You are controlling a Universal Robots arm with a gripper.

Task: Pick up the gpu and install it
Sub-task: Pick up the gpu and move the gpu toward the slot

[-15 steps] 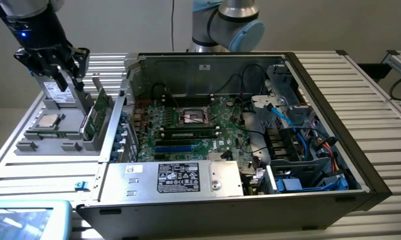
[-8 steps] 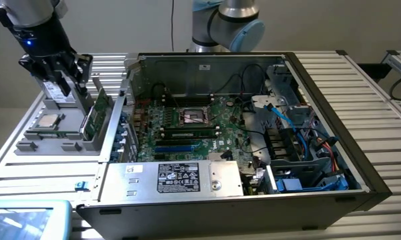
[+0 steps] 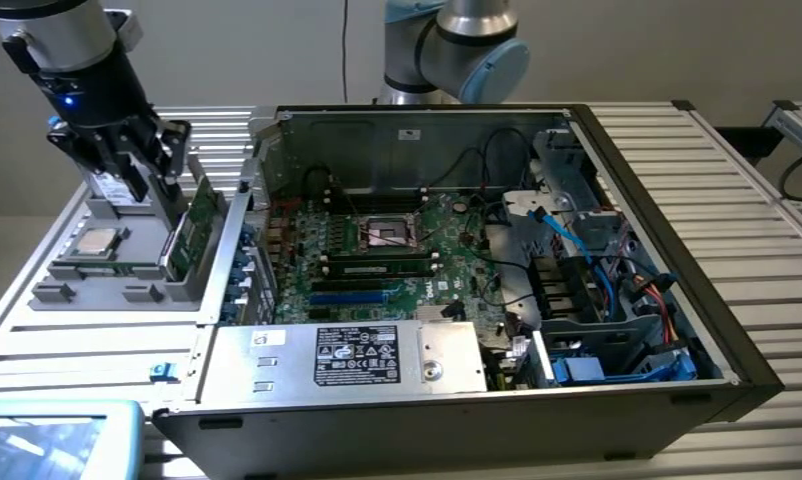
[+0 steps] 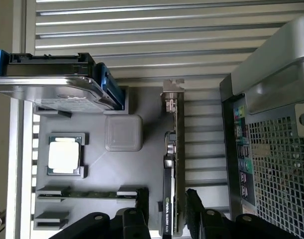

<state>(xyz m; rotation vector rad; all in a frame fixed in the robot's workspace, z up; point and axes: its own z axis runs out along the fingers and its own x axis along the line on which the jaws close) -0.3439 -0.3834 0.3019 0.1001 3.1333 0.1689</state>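
Slatted metal tabletop (image 3: 775,250) carries a grey parts tray (image 4: 142,102) and, beside it, an open computer case (image 3: 641,140) with its motherboard (image 3: 401,235) exposed. Over the tray, the fingers (image 4: 141,211) stand wide apart and hold nothing.

The gpu (image 4: 169,164) stands on its long edge in a tray slot, directly between the fingers. One finger is on each face, and neither appears to touch the card. Its silver bracket points away from them, towards the far end of the tray. A memory stick (image 4: 87,193) lies in its own slot just outside one finger. The processor (image 4: 65,155) and a grey drive with blue tabs (image 4: 52,84) sit further off on that same side.

The step in hand looks like the grasp. To do it well, I would judge:
- keep the card centred in the gap so both pads meet it together and do not tip it in its slot
- close on the flat faces, clear of the gold edge connector and the bracket
- grip firmly but gently, since a thin board can flex
- keep the outer finger clear of the memory stick slot
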